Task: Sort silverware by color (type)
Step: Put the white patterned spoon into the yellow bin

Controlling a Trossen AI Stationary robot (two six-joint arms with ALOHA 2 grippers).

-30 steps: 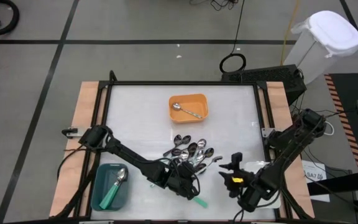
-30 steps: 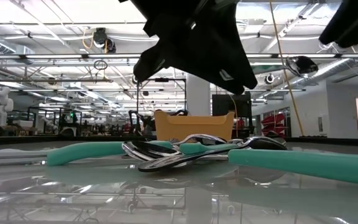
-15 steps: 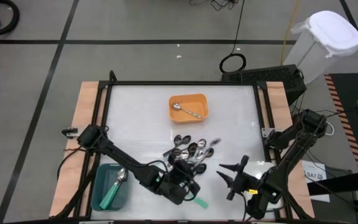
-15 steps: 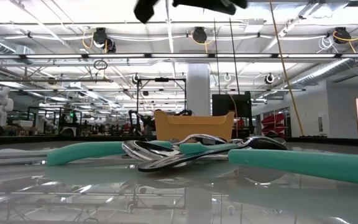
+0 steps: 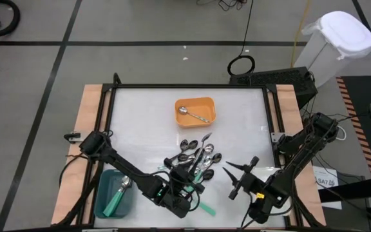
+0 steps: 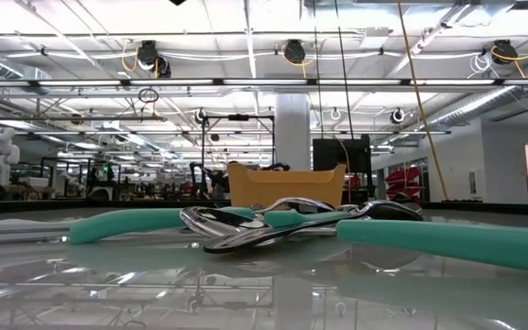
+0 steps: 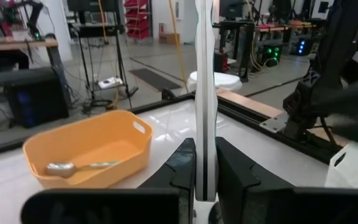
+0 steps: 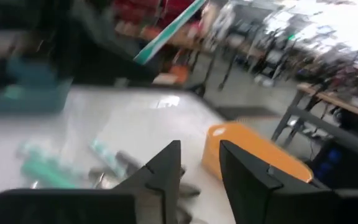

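lifting a silver spoon clear of the pile, the left tool is clamped on its handle; in the left wrist view the spoon stands upright between the two dark fingers, and in the high view its bowl points to the far side near. a second ago this tool was down in the heap at the near middle of the worktop; half a second ago it was on its way up, and now the spoon is raised above the rest.

the right tool, near right of the heap, has swung from a low reach to a lifted pose with its fingers spread apart and holding nothing. the low view no longer shows any arm over the pile.

remaining silverware lies heaped mid-worktop: black spoons, silver ones, and a teal-handled spoon at the near edge. orange tray at the far middle holds one silver spoon; teal tray near left holds one teal-handled spoon.

judgement: pick done, carry pending. silver likely belongs in the orange tray. most of the heap is unsorted, so the task is early.
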